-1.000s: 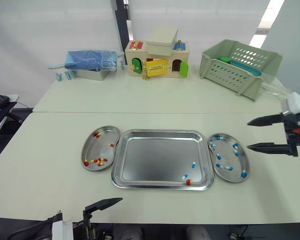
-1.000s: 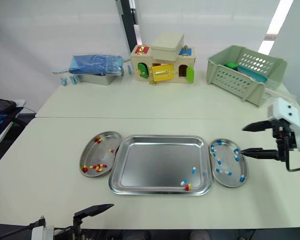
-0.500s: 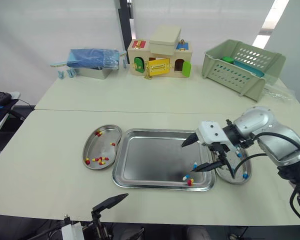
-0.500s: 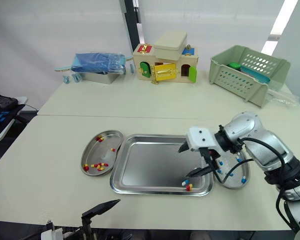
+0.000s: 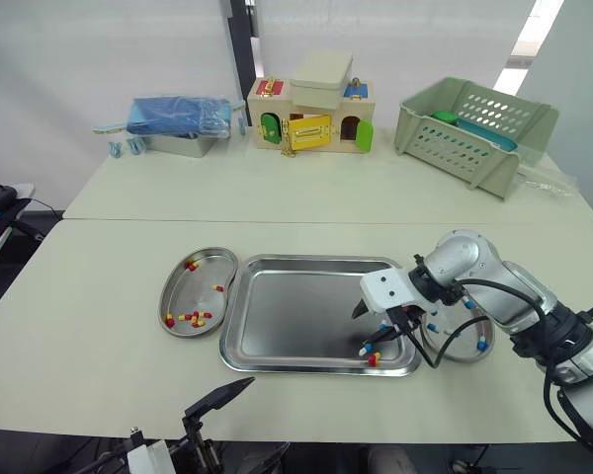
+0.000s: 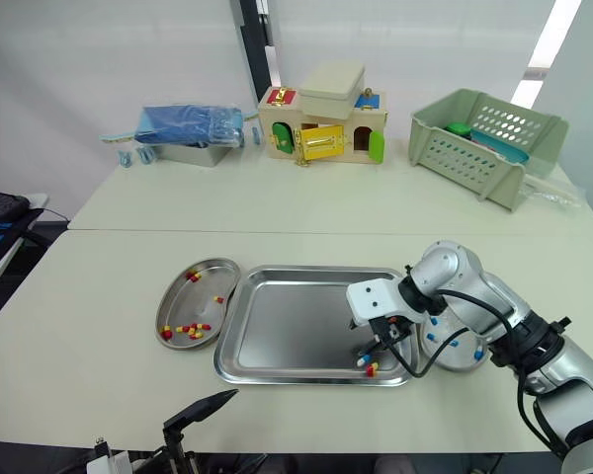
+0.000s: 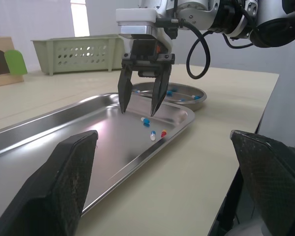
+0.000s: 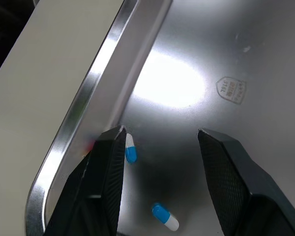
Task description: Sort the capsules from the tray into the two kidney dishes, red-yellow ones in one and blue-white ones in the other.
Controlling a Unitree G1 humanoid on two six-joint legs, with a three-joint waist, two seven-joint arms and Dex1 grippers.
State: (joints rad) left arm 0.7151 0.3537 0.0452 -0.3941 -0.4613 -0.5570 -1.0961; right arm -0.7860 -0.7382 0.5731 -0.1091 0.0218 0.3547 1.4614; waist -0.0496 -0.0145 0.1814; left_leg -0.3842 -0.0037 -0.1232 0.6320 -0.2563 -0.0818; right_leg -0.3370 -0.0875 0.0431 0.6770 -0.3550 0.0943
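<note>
Your cream tabletop (image 5: pixel 89 336) carries a steel tray (image 5: pixel 287 311). Near the tray's right front corner lie two blue-white capsules (image 8: pixel 130 150) and one red-yellow capsule (image 5: pixel 372 360). Your right gripper (image 7: pixel 137 111) hangs over them, jaws spread, empty. Your left gripper (image 7: pixel 163 134), at the tabletop's front edge, is spread and empty too.

Shield-shaped stamp (image 8: pixel 230 90) pressed into the tray (image 8: pixel 265 59) floor. Characters too small to read reliably. No other legible marking.

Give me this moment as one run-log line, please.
right pincer open | low over tray, right end | blue-white capsule by one fingertip | nothing gripped
</note>
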